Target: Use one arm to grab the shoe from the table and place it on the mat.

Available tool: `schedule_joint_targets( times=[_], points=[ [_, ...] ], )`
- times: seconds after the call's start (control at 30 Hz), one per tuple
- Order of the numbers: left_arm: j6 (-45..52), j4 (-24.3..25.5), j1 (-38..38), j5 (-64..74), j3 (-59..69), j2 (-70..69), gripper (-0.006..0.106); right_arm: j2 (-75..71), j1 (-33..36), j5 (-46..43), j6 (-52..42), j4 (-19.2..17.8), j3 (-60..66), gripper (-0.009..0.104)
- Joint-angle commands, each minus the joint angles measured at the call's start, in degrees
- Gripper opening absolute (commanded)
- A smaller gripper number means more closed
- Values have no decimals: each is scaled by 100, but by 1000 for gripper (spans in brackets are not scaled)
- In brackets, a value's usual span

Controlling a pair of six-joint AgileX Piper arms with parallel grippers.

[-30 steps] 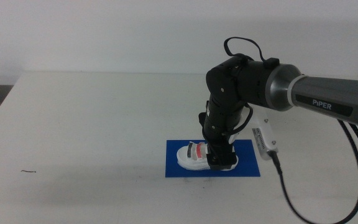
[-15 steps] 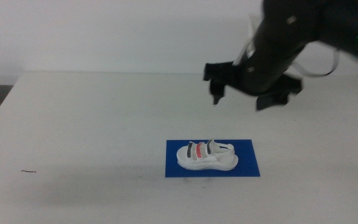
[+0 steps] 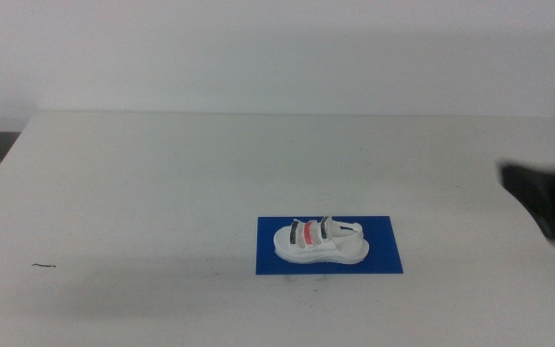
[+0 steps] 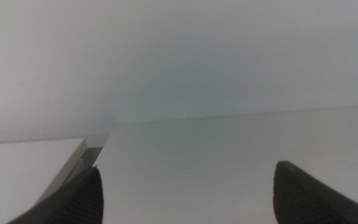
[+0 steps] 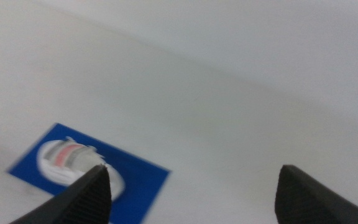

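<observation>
The white table (image 3: 143,183) carries the blue mat (image 3: 383,253) toward its near edge, right of centre. The shoe (image 3: 320,242) lies on the mat. The right gripper (image 3: 545,200) hangs at the right edge, jaws spread and empty. The left gripper (image 4: 185,193) waits by the near-left corner, jaws spread.

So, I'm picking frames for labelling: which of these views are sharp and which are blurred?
Middle view: shoe and mat are sharp; the right gripper at the picture's right edge is smeared. Right wrist view: blurred throughout, shoe soft, open jaws hazy. Left wrist view: soft and dim, open jaws over the table.
</observation>
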Motion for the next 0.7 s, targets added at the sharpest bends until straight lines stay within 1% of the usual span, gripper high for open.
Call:
schedule_joint_targets(
  times=[0.0, 0.07, 0.1, 0.13, 0.2, 0.4, 0.5, 0.67],
  points=[
    [-8, -23, -1, -70, 2, 28, 94, -787, -229, -1003, -905, 241, 981, 67],
    [-8, -23, -1, -70, 2, 28, 94, -1434, -264, -1519, -890, 280, 1597, 67],
    [-8, -23, -1, -70, 2, 28, 94, -1725, -264, -1772, -859, 420, 1897, 67],
    [-8, -23, -1, -70, 2, 28, 94, -2008, -264, -1849, -784, 580, 2166, 67],
    [-8, -23, -1, -70, 2, 28, 94, -2473, -264, -1850, -604, 649, 2639, 67],
    [-8, -23, -1, -70, 2, 28, 94, -3689, -264, -1861, -552, 662, 3587, 67],
    [-8, -23, -1, -70, 2, 28, 94, -4154, -264, -1890, -552, 506, 3919, 67],
    [-8, -23, -1, -70, 2, 28, 94, -4785, -299, -1816, -552, 486, 3950, 67]
  ],
)
